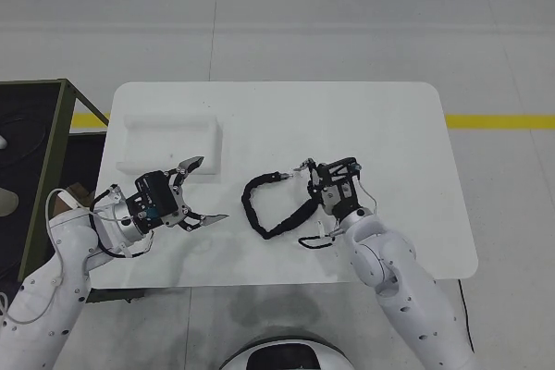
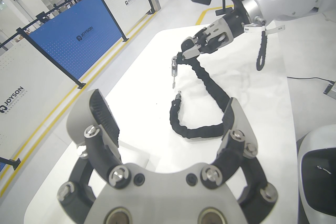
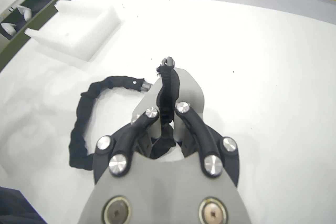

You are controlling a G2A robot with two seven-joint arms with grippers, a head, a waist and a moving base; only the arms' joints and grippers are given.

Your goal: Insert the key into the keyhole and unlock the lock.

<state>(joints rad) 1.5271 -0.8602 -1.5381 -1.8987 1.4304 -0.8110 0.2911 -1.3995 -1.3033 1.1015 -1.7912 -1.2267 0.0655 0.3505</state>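
Fabric, black and wrinkled, sleeves the chain lock (image 1: 277,208), which lies in an open curve on the smooth white bench (image 1: 379,120). My right hand (image 1: 312,169) is clamped tight on one end of it, lifted off the surface. A slim silvery metal part (image 2: 173,70) hangs below that end; key or lock body, I cannot tell. My left hand (image 1: 211,191) gapes wide, holding nothing, just beside the chain. A blocky white tray (image 1: 171,139) sits near. A dark green bin (image 3: 34,22) beside the bench holds white pieces (image 3: 23,12).

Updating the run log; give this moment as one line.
left claw: open | right claw: shut on chain lock | its ends: apart
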